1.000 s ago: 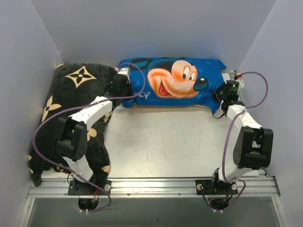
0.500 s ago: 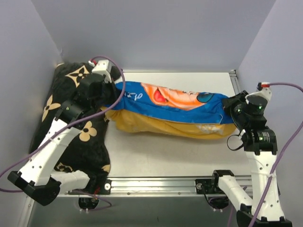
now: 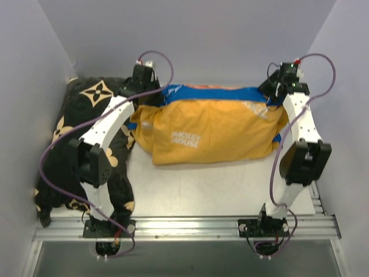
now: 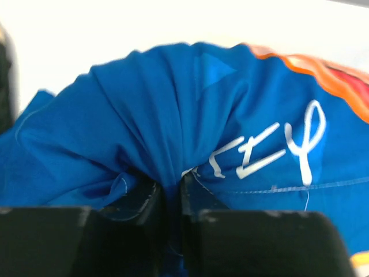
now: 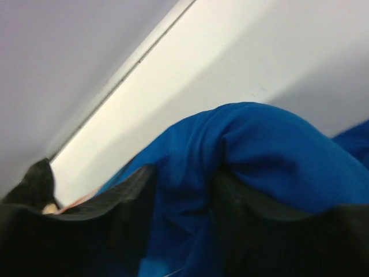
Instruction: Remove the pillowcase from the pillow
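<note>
The pillowcase point(image 3: 207, 130) hangs limp from both hands above the tabletop point(image 3: 196, 184), its left end near the right side of the black pillow point(image 3: 69, 115) with tan flower marks. Its orange-yellow side, with pale lettering, faces up. A band of the blue side shows only along the edge farthest from the arm bases.

The left hand point(image 3: 143, 81) is at the corner of the pillowcase near the far right corner of the black pillow. In the left wrist view its fingers point(image 4: 138, 199) stand narrow, pinching a gathered fold of blue cloth with white script on it.

The right hand point(image 3: 275, 86) is at the other far corner, well apart from the black pillow. In the right wrist view its fingers point(image 5: 127, 196) stand wider, and a thick bulge of blue fabric fills the gap and touches both.
</note>
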